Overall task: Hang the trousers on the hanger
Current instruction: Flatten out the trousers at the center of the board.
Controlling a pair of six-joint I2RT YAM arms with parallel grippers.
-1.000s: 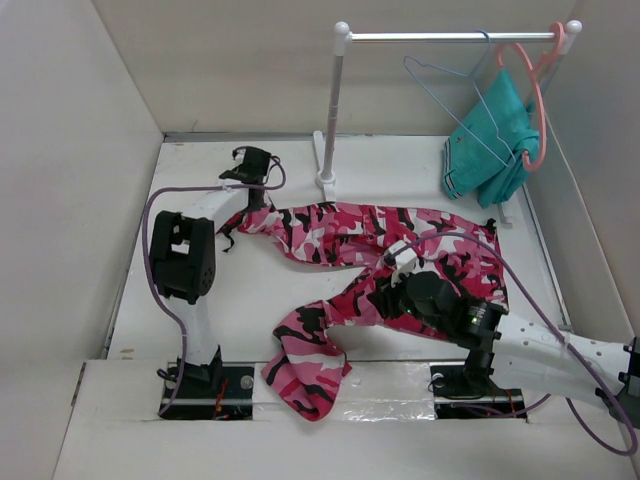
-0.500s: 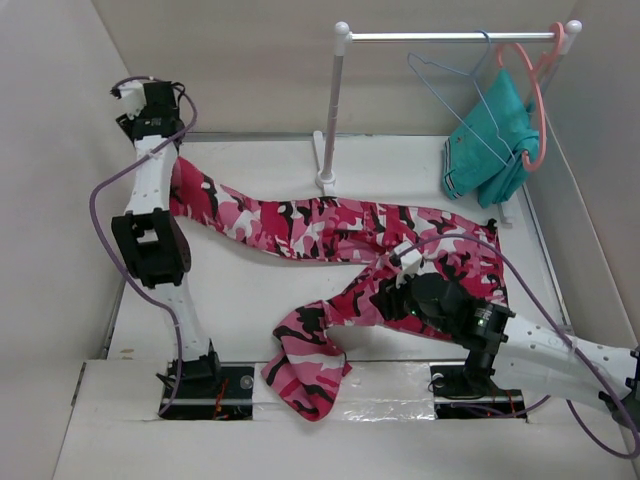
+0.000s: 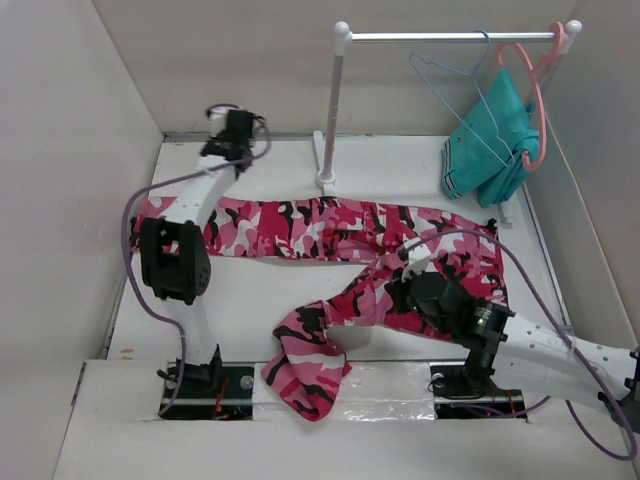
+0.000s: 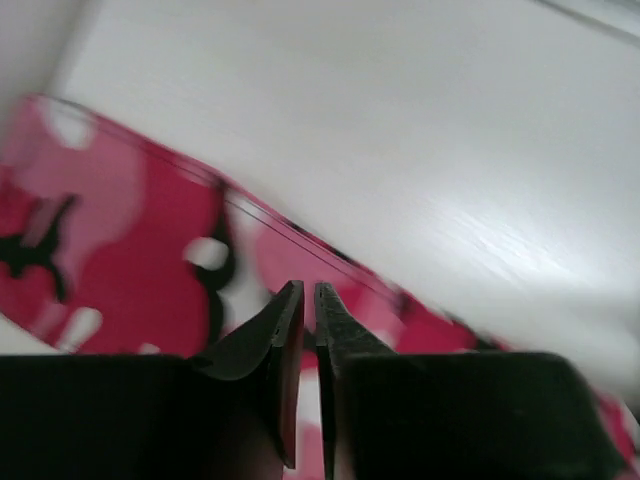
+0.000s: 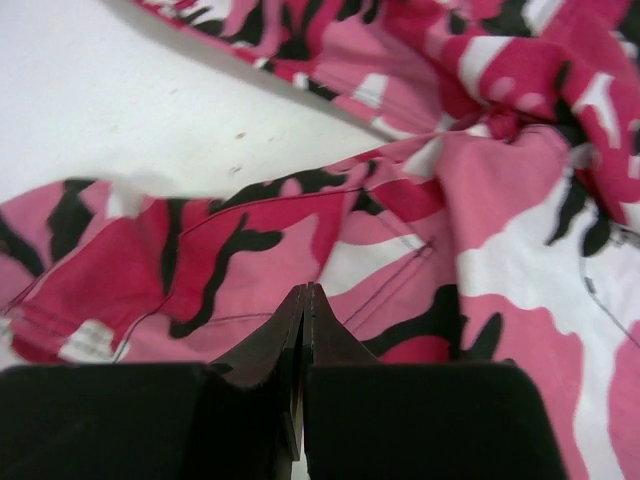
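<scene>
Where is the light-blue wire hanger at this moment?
Top view, far right: the blue hanger hangs on the rail, just left of the pink hanger and teal garment, apart from the trousers.

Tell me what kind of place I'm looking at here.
Probably a robot test booth, not a home: plain white walls box in a table, a left arm and a right arm are bolted to its near edge, and a small clothes rail stands at the back.

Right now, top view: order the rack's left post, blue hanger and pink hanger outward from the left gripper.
1. rack's left post, just right of the left gripper.
2. blue hanger, hung further right.
3. pink hanger, at the far right end.
</scene>
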